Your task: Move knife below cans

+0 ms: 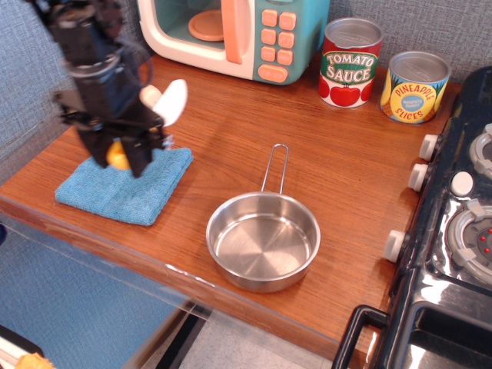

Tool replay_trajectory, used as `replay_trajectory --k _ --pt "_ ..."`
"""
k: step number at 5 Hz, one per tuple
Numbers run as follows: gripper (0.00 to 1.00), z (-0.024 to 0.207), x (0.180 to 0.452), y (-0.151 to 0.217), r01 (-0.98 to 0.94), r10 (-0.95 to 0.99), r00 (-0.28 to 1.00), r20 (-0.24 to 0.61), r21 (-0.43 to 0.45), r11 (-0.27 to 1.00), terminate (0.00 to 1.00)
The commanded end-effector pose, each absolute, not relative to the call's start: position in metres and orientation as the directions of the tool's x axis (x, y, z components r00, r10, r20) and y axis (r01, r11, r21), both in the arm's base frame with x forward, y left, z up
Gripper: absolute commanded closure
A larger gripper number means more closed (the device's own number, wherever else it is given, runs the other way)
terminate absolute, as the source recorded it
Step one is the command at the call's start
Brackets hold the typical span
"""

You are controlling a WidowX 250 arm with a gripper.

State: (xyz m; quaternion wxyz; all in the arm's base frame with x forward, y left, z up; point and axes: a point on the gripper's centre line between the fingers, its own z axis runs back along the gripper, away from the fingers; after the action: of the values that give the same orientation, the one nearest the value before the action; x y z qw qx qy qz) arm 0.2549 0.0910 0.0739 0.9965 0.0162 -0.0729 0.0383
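My gripper (118, 160) is shut on the knife's yellow handle (118, 157) and holds it in the air above the blue cloth (125, 185). The knife's white blade (171, 101) sticks up to the right of the gripper. The frame is blurred around the arm. The cans stand at the back right: the red Tomato Sauce can (350, 63) and the yellow and blue Pineapple Slices can (413, 87). They are far to the right of the gripper.
A steel pan (263, 241) with a wire handle sits in the front middle. A toy microwave (234, 34) stands at the back. A toy stove (461, 223) fills the right edge. A cream egg-shaped object (149, 95) shows partly behind the gripper.
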Motion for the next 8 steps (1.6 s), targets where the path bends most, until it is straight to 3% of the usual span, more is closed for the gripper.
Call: replay_trajectory --k 1,3,6,7,8 --pt "1.00 0.088 0.309 0.022 0.061 -0.062 0.982 0.178 0.010 0.998 0.00" --pt "1.00 0.072 0.345 -0.052 0.024 -0.028 0.994 0.109 0.038 0.999 0.00" --pt "1.00 0.025 0.380 -0.079 0.064 -0.066 0.994 0.082 0.026 0.998 0.00" --pt "0.00 0.024 0.377 -0.079 0.087 -0.091 0.993 0.082 0.049 0.995 0.00" --pt "0.00 0.034 0.377 -0.080 0.101 -0.106 0.989 0.107 0.047 0.994 0.00"
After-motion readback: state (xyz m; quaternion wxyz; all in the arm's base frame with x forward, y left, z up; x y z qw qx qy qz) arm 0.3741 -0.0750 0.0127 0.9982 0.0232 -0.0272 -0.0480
